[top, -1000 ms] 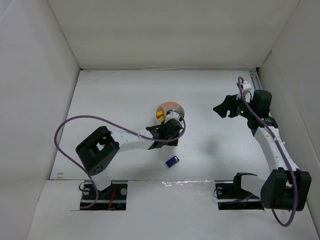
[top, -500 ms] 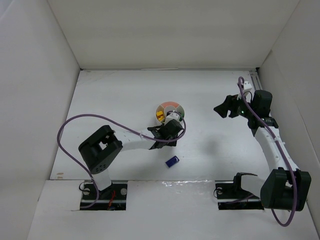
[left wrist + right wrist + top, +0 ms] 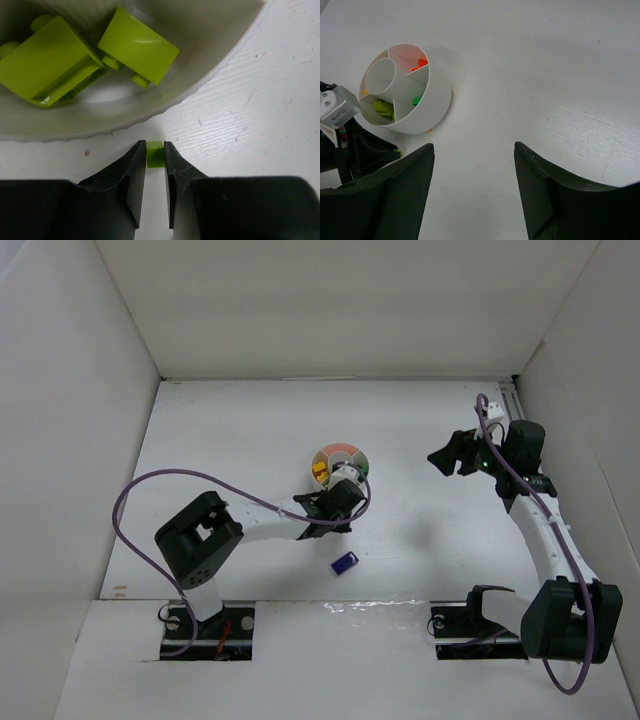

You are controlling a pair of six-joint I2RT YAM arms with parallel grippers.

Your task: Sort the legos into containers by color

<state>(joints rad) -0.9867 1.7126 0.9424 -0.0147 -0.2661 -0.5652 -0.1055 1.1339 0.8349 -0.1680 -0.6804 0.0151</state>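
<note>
Lime brick (image 3: 155,156) is pinched between the nearly closed fingers of the left gripper (image 3: 155,150), just outside the dish (image 3: 212,60) wall. Straight ahead of the fingertips, over that wall, lies the lime compartment (image 3: 107,95), where two more are already held. Only the brick's end is shown. The right gripper (image 3: 472,185) is held wide open and empty, well apart, so the drop is judged the left arm's. A blue brick (image 3: 344,563) is left on the table (image 3: 230,440). Against a second ago, hardly anything is changed.
</note>
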